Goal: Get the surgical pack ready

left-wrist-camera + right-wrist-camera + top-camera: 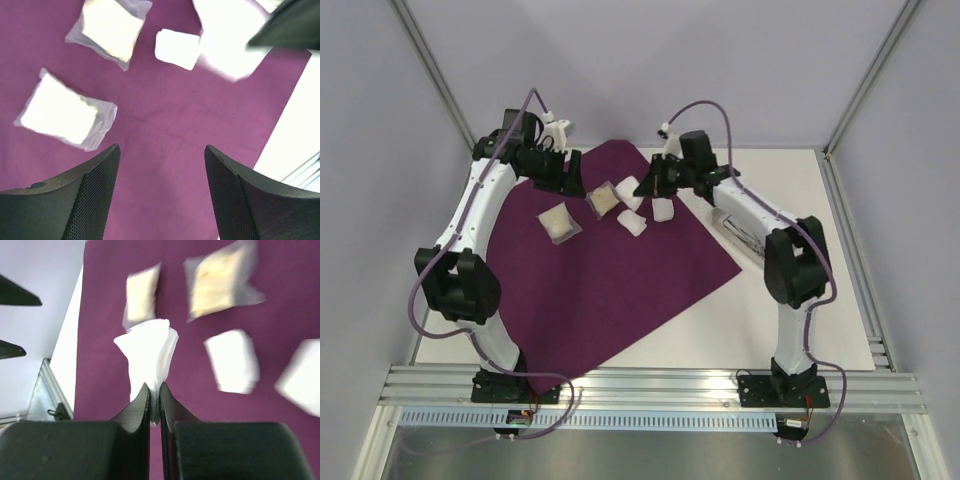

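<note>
Presently right gripper [155,392] pinches gauze pad [147,347] over cloth [102,315]; left gripper [161,150] spread.

The white table [720,330] carries the purple cloth [620,290] and, seemingly, a steel tray [738,232] beside it.

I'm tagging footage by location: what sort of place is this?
Probably a robotics lab test cell, not an operating room: plain walls with aluminium frame posts, left arm and right arm bolted to a slotted rail, gauze pads and packets staged on a purple cloth.
</note>
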You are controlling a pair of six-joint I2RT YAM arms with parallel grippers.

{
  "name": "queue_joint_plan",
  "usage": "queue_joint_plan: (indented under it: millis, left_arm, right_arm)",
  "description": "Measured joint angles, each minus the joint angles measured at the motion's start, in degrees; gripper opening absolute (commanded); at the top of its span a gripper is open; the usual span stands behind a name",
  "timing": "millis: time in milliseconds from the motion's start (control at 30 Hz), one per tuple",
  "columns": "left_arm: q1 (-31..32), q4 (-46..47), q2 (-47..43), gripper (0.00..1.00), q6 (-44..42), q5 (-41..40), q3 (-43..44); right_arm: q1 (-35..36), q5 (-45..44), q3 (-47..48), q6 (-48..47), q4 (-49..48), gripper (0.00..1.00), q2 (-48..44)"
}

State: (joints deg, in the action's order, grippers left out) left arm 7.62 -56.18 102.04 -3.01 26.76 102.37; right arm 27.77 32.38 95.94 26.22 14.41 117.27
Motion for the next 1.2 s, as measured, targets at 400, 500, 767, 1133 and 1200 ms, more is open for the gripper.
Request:
queue_joint_plan:
  millis: [400,500,767,1133,1200]
  left_arm:
    - [-0.52,-5.22,-2.25,0.77,-1.42,0.85,-1.46]
    - [-0.52,-5.64,-1.66,0.77,-1.49,0.96,-1.51]
    - [-0.52,-6.34,0.87,0.77,-1.51,0.92,-1.51]
    - [-0.52,-6.84,1.84,0.77,-1.46,0.55,-1.51]
    - [-0.52,-6.86,1.84,0.77,-1.46,0.52,-1.51]
  right_arm:
    - [-28.65,0.68,-16.31,-17.62,11.54,0.00,-16.13]
    - [-31.52,1.25,-17.42,-21.81,13.86,0.00,-13.40]
    - [-33.86,3.54,-13.25,-31.58,19.54,0.00,-2.91]
    - [-34.07,9.73,-10.34,-32.46,17.44,0.00,2.38]
    - [-34.07,9.99,-9.68,-32.06,17.11,0.01,3.69]
